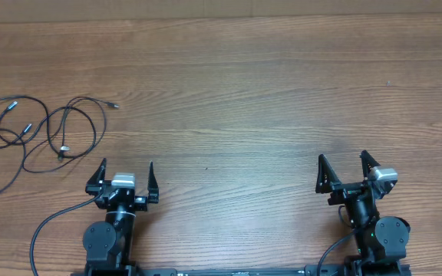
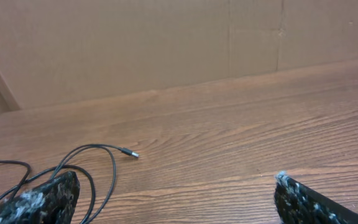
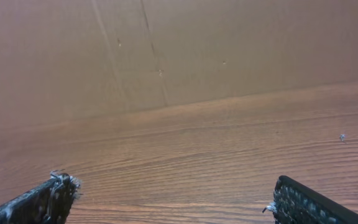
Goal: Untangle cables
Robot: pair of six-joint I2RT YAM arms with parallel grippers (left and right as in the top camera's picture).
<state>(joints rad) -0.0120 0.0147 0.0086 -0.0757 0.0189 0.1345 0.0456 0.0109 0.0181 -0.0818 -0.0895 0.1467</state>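
The cables (image 1: 48,130) lie in a loose tangle of thin black loops with small silver plugs at the table's left side, running off the left edge. The left wrist view catches part of the cables (image 2: 98,165), one plug end pointing right. My left gripper (image 1: 126,175) stands open near the front edge, just right of and nearer than the tangle, with nothing between its fingers (image 2: 42,199). Far to the right, my right gripper (image 1: 345,167) is open too, over bare wood, fingers (image 3: 303,202) wide apart and empty.
The wooden table (image 1: 236,84) stretches back to a brown cardboard wall (image 2: 166,43). Both arm bases (image 1: 110,241) sit at the front edge, with thicker black cables (image 1: 44,230) trailing from them.
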